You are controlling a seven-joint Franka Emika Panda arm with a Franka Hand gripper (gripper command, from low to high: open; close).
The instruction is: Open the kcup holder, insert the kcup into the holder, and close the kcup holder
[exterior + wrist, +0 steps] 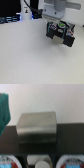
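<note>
the gripper (59, 31) is seen clamped on the kcup (59, 23), whose green top shows between the black fingers (50, 31), above the white table (30, 55). in the wrist view a grey box-shaped block (37, 128) is seen beyond the fingertips; its identity cannot be told.

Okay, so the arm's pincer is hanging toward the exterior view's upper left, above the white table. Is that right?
Not quite. In the exterior view the pincer hangs toward the upper right, not the upper left. The rest holds: it is above the white table.
</note>
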